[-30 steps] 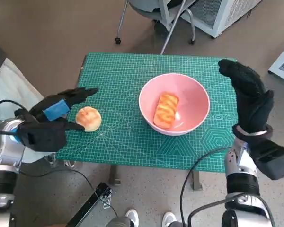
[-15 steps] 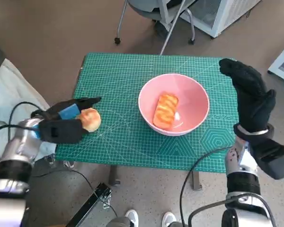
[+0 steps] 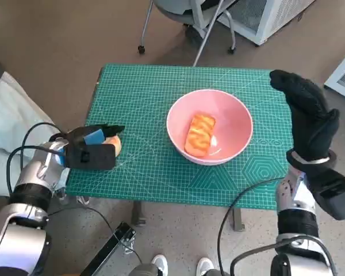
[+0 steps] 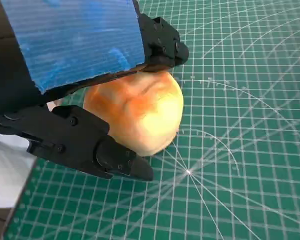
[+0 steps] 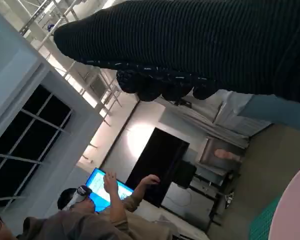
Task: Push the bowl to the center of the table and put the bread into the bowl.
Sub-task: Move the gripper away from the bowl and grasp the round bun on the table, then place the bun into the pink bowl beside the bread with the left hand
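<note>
A pink bowl (image 3: 233, 118) stands on the green mat (image 3: 144, 86), a little right of its middle, with a long glazed bread (image 3: 199, 134) lying in it. A round bun (image 3: 116, 145) sits near the mat's left front edge. My left hand (image 3: 91, 150) lies over it. In the left wrist view the fingers (image 4: 160, 42) press on the top of the bun (image 4: 140, 112) and the thumb (image 4: 102, 152) touches its other side. My gloved right hand (image 3: 307, 112) stands upright and open beside the bowl's right side, apart from it.
A wheeled chair base (image 3: 187, 26) and a white cabinet (image 3: 273, 14) stand beyond the table. A white cloth (image 3: 11, 123) lies at the left. Cables (image 3: 236, 213) hang below the front edge. The right wrist view shows a person (image 5: 110, 210) with a raised hand.
My left hand has slid from beside the bun onto it and its fingers have closed round it. The right hand and the bowl have stayed where they were.
</note>
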Motion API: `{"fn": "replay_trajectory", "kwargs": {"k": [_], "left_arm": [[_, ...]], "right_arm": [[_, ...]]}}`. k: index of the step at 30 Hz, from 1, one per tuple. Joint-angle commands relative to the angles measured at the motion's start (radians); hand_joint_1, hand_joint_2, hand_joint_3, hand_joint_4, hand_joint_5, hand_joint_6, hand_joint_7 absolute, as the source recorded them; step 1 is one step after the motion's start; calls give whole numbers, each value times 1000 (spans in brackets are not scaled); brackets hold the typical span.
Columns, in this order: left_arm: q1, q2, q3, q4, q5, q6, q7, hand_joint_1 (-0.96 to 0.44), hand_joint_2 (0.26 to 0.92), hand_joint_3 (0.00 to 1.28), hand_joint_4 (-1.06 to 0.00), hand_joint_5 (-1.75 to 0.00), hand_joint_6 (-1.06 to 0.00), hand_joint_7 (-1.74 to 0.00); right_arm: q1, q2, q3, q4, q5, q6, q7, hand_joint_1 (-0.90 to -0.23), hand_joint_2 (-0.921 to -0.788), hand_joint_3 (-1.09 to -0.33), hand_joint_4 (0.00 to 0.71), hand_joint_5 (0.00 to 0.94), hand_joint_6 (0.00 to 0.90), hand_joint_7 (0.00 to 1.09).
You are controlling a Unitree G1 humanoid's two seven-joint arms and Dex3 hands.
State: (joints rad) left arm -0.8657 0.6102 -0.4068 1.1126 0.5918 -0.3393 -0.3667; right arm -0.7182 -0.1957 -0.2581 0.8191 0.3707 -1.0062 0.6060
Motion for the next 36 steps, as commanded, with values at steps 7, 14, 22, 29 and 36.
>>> {"fn": "replay_trajectory", "kwargs": {"k": [7, 14, 22, 29, 36], "left_arm": [[-1, 29, -23, 9, 29, -55, 100, -5, 917, 82, -679, -1090, -597, -1111], [-6, 69, 35, -61, -32, -130, 79, 1, 920, 76, -660, -1231, -640, -1110], [-2, 106, 101, -210, -86, -190, 71, 2, 919, 73, -653, -1269, -665, -1065], [-13, 103, 138, -344, -104, -252, 92, 2, 918, 56, -667, -1286, -699, -993], [-70, 48, 125, -391, -81, -307, 122, 1, 913, 53, -677, -1292, -724, -951]], "right_arm": [[30, -3, 0, -4, -13, 6, -14, -582, -921, -819, 345, 1, 14, 857], [33, 1, 5, -7, -9, 10, -8, -578, -921, -819, 344, 1, 11, 855], [24, 4, 6, 8, 1, 15, 5, -577, -921, -818, 340, 0, 7, 851], [15, 9, 5, 20, 11, 24, 17, -575, -921, -817, 342, 1, 8, 848], [7, 14, 4, 30, 19, 29, 32, -578, -921, -814, 345, 3, 12, 842]]}}
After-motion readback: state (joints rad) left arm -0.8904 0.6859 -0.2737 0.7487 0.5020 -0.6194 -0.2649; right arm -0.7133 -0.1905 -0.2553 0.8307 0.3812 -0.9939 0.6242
